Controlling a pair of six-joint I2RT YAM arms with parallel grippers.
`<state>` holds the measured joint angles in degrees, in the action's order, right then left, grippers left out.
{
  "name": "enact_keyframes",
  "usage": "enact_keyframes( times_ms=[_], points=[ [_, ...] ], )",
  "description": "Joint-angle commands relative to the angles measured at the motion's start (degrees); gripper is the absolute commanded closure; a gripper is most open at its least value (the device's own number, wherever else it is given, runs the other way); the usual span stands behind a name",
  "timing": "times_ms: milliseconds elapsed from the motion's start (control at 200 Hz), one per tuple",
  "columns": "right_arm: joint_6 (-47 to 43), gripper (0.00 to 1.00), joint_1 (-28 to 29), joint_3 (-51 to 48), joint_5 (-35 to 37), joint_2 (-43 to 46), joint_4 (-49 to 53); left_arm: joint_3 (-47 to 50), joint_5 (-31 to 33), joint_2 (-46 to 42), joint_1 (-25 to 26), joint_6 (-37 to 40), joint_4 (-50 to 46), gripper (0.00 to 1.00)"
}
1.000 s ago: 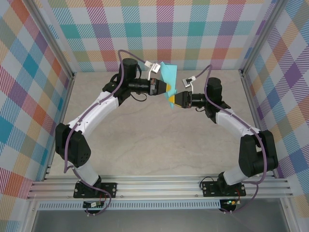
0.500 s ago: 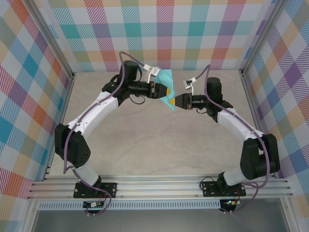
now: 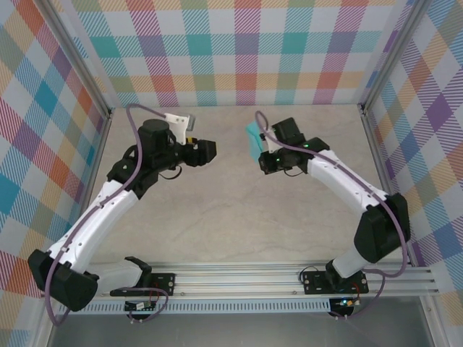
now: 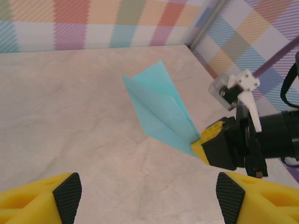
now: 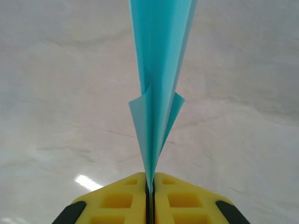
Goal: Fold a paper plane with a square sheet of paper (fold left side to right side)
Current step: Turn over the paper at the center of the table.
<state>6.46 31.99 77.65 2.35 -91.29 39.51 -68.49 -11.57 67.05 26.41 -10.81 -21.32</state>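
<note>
Top view: the turquoise paper plane sits against the right gripper, which lies on its near-right side. The left gripper lies well to the plane's left, apart from it.

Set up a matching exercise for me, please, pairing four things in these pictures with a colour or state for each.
Things:
1. left gripper
2. right gripper
3. paper plane
4. table

Descriptions:
A. turquoise and creased
B. fingers wide apart, holding nothing
C. pale and marbled
D. shut on the folded paper

Pairs: 1-B, 2-D, 3-A, 4-C
</note>
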Motion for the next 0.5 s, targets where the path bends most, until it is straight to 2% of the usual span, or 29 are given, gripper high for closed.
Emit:
enact_keyframes(
  times_ms=[0, 85, 255, 390, 495],
  points=[
    [-5.74, 0.91, 5.23, 4.8, 25.91, -7.76, 11.61, 3.46, 10.02, -3.69, -0.59, -2.18, 2.15, 0.21],
    [-6.2, 0.9, 8.53, 8.85, 33.54, -14.23, 15.34, 5.12, 12.74, -6.04, -0.58, -2.5, 2.05, 0.2],
    [-5.8, 0.89, 12.24, 15.7, 41.09, -24.29, 19.97, 7.23, 15.61, -10.03, -0.58, -2.99, 2.33, 0.18],
    [-6.02, 0.89, 14.81, 19.77, 45.5, -31.88, 23.18, 6.56, 15.37, -9.87, -0.63, -2.81, 1.46, 0.18],
    [-4.81, 0.87, 16.87, 22.02, 45.42, -35.49, 24.78, 6.6, 15.0, -9.48, -0.6, -2.9, 1.69, 0.17]
  ],
)
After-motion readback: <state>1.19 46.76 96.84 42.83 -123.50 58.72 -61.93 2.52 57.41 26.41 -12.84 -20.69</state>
